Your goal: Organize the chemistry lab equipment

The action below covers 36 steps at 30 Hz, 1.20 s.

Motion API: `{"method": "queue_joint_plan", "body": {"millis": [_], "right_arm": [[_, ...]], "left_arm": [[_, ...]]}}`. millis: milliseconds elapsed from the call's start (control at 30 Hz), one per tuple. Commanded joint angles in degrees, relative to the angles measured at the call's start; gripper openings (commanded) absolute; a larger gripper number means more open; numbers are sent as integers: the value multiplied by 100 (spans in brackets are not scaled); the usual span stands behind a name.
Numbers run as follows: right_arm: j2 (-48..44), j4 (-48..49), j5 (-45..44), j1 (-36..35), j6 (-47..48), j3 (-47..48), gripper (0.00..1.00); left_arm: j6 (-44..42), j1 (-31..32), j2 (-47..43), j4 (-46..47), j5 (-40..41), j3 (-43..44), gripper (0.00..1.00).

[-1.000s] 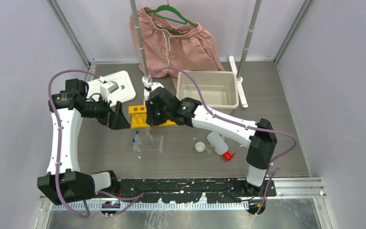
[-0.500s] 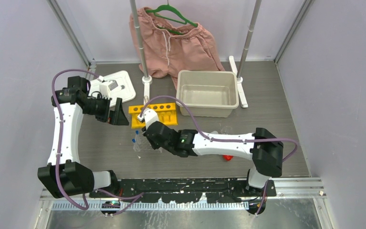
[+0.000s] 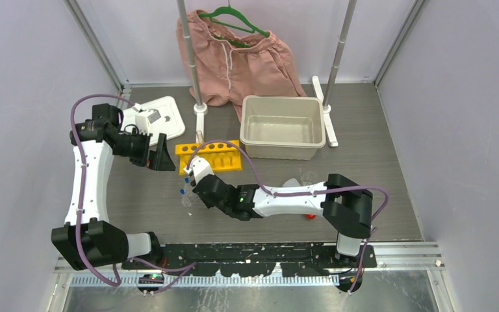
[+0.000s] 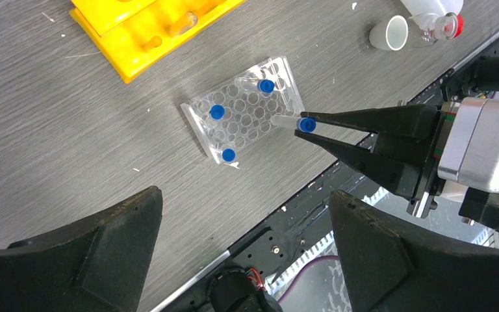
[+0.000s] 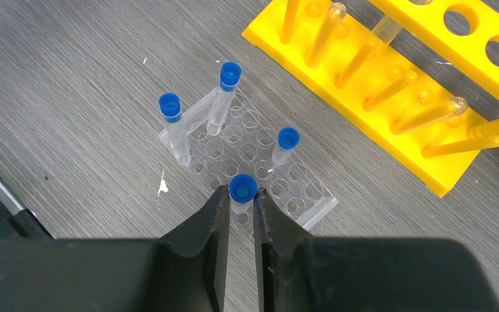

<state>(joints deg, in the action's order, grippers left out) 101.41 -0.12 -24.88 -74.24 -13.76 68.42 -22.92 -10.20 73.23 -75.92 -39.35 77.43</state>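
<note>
Right pincer point(image 5: 240, 201) holds small clear blue-capped tube point(image 5: 242, 190) over clear plastic grid rack point(image 5: 312, 192), for insertion. Left pincer point(image 3: 161, 156), ten o'clock of the rack: wide.

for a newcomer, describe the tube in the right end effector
Find the yellow holed tube rack; beside it sits the clear plastic grid rack. Three clear blue-capped tubes stand there; this fourth tube is pinched by the right end effector.
</note>
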Motion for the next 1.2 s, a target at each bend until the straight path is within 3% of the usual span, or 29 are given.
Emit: {"method": "queue_joint_plan", "body": {"millis": [0,1167], "right_arm": [[-14,556,-202,-52,34,-25,1],[317,1239,-471,-61,-27,-401,1]], "left_arm": [[-58,-22,-203,156,-2,28,100],[-113,-40,-283,126,-23,39,100]]}}
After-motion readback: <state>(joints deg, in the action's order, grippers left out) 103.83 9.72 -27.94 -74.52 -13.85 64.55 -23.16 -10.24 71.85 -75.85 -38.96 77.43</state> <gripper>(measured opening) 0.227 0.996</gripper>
